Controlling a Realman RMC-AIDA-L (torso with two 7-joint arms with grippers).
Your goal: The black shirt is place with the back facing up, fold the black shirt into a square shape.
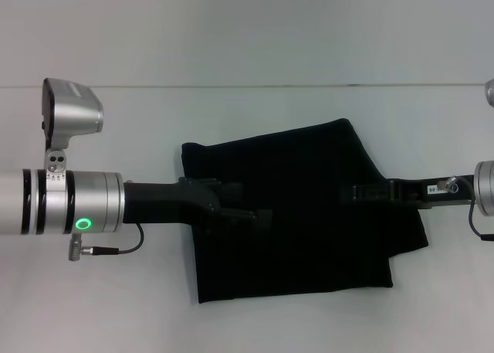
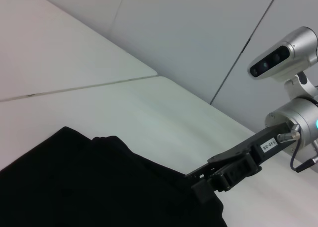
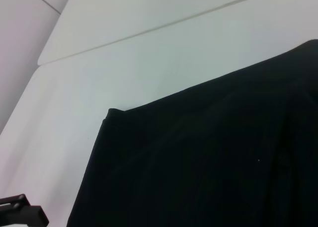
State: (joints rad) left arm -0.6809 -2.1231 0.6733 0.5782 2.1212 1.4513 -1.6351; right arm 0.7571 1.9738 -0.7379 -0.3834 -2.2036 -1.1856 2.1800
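Lying folded, the black shirt [image 1: 301, 214] sits under both tools.

Both hands' fingertips vanish, black against the black shirt [image 1: 301, 214], grip unreadable.

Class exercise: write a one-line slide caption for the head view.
Both arms reach in over the folded black shirt on the white table: left gripper and right gripper above it.
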